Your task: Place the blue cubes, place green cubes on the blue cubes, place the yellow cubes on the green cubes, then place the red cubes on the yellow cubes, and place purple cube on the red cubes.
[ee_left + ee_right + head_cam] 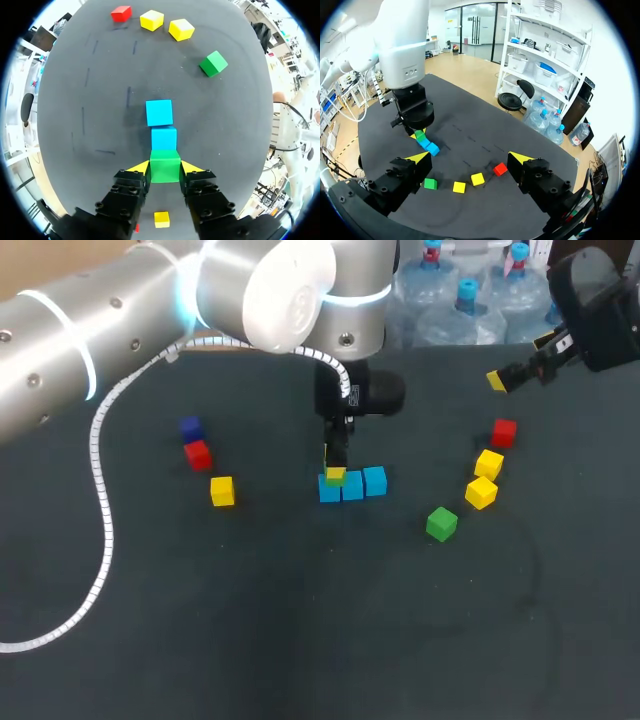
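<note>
Alignment matters most: the green cube (165, 166) should settle square on the end blue cube (329, 493) of the row, edges flush, before a straight upward release. Left arm (120, 330) reaches over the middle of the table (300, 620), wrist pointing straight down, left jaws pinching that green cube from both sides. Right jaws hang spread wide, holding nothing, near the red cube (504, 432).

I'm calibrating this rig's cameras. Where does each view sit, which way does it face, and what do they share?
Head view: above, behind, looking down on the dark table; left arm, right arm show.
Left wrist view: looks along the left gripper, shut on a small green cube, toward light blue cubes ahead.
Right wrist view: raised, facing across the table at the left arm; open right gripper shows.
Shared: all see that green cube and blue cubes.
</note>
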Available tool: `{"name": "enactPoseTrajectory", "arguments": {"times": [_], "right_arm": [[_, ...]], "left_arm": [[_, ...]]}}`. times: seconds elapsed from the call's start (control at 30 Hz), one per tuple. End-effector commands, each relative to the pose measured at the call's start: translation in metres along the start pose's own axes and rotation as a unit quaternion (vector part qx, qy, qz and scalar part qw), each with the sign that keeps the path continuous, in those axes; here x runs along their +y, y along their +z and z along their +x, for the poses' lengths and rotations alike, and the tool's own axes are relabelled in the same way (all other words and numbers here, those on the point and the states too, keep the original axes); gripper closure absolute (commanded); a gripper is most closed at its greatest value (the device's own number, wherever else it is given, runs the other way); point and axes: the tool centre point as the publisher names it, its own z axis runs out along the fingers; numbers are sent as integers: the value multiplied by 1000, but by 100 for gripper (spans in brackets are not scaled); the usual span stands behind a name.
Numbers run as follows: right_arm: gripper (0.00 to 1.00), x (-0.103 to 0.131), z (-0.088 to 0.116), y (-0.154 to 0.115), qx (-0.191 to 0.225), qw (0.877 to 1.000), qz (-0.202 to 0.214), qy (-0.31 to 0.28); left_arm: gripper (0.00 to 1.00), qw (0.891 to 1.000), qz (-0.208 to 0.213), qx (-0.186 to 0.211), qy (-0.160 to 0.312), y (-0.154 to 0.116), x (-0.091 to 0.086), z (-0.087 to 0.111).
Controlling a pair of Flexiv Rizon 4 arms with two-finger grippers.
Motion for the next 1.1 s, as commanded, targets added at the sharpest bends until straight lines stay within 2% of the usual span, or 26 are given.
{"name": "enactPoseTrajectory", "arguments": {"times": [0.03,0.07,0.17,0.23,0.33,0.37,0.43,0.5,0.77,0.87,1.03,1.1], "right_arm": [[0,2,1,1,-2,1000,6,1],[0,2,1,1,-2,1000,6,1],[0,2,1,1,-2,1000,6,1],[0,2,1,1,-2,1000,6,1],[0,2,1,1,-2,1000,6,1],[0,2,1,1,-2,1000,6,1],[0,2,1,1,-2,1000,6,1],[0,2,1,1,-2,1000,6,1],[0,2,1,1,-2,1000,6,1],[0,2,1,1,-2,1000,6,1],[0,2,1,1,-2,1000,6,1],[0,2,1,1,-2,1000,6,1]], "left_arm": [[100,1000,3,1,1,-1,3,-1],[100,1000,3,1,1,-1,2,-1],[91,1000,3,-1,4,-1,2,-1],[71,1000,3,-2,6,-1,1,-1],[54,1000,2,-2,8,-2,1,-1],[51,1000,3,-1,10,-2,1,-2],[35,1000,4,-1,12,-2,1,-2],[24,1000,4,-1,12,-2,1,-2],[11,1000,0,1,17,-7,-2,-1],[18,1000,-8,1,15,-13,-4,4],[16,1000,-19,-5,5,-23,-9,17],[20,1000,-26,-8,2,-29,-13,22]]}}
